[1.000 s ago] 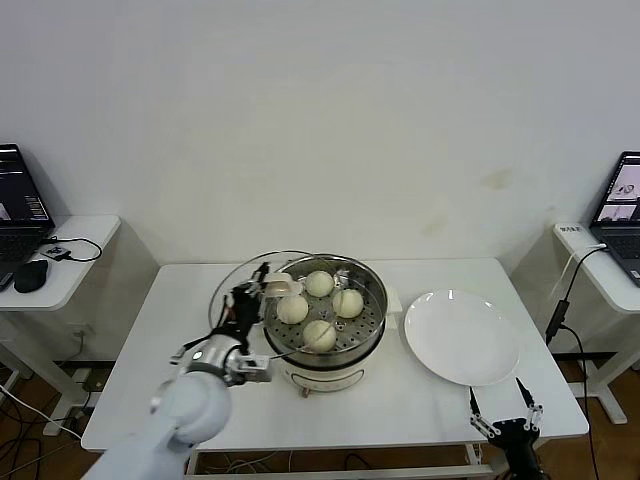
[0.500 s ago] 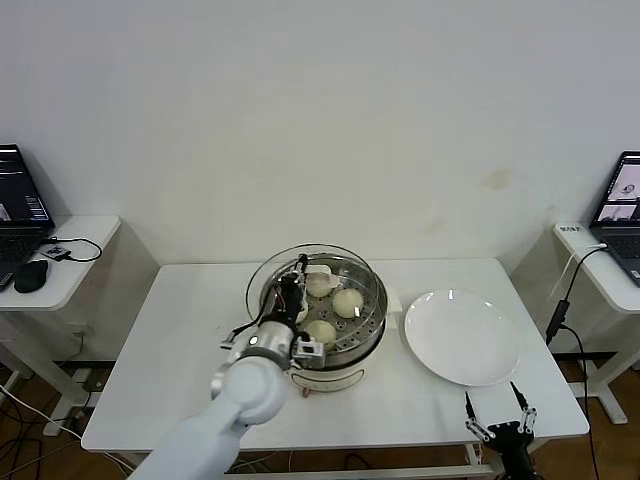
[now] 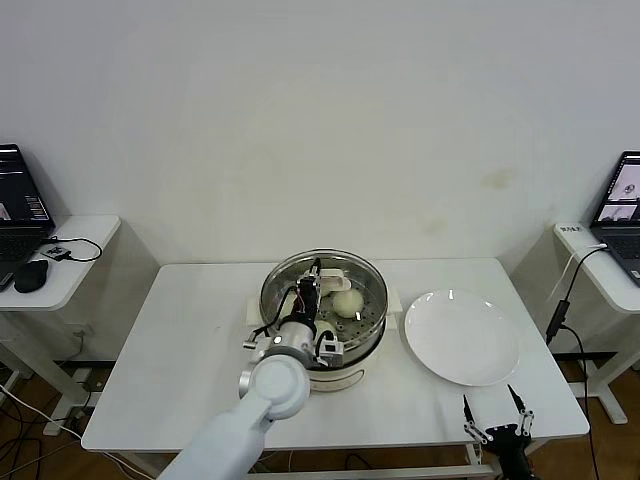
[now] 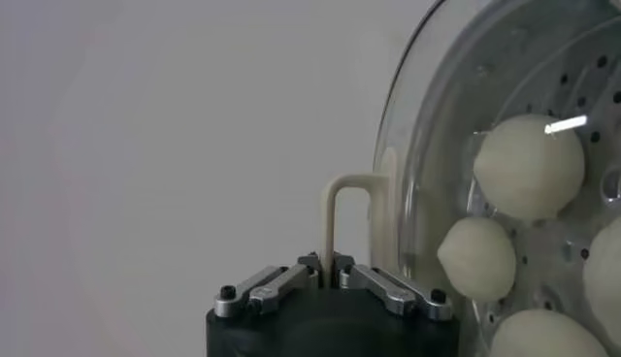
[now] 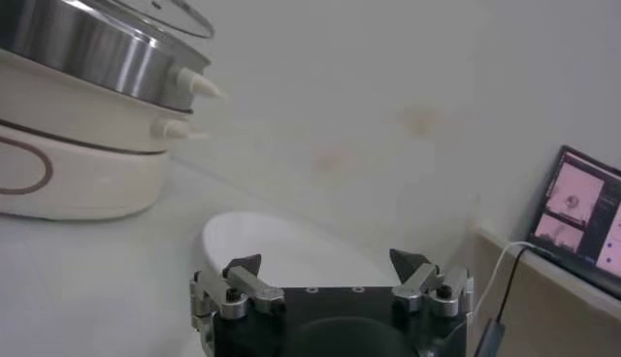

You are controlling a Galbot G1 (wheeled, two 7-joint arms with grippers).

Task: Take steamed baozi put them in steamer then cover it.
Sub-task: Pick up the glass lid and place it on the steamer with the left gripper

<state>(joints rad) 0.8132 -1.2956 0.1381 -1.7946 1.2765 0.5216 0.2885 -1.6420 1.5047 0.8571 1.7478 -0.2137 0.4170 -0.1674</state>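
Note:
The steamer [image 3: 372, 330], a shiny steel pot on a white base, stands mid-table. My left gripper [image 3: 312, 282] is shut on the cream handle [image 4: 342, 194] of the glass cover [image 3: 330, 262] and holds the cover over the pot, almost matching its rim. In the right wrist view the cover's rim [image 5: 170, 12] shows slightly above the pot [image 5: 78, 44]. Several baozi [image 4: 529, 165] lie on the perforated tray [image 4: 582, 78] under the glass; at least two show in the head view [image 3: 347, 301]. My right gripper [image 3: 497, 420] is open and empty at the table's front right edge.
An empty white plate [image 3: 460, 335] lies right of the steamer, also in the right wrist view [image 5: 281, 243]. Side tables with laptops [image 3: 622, 205] stand at both sides. The steamer's side handle [image 5: 199, 85] points toward the plate.
My left gripper has carried the cover to the right, from beside the steamer's left edge to over the pot. My right gripper has sunk slightly.

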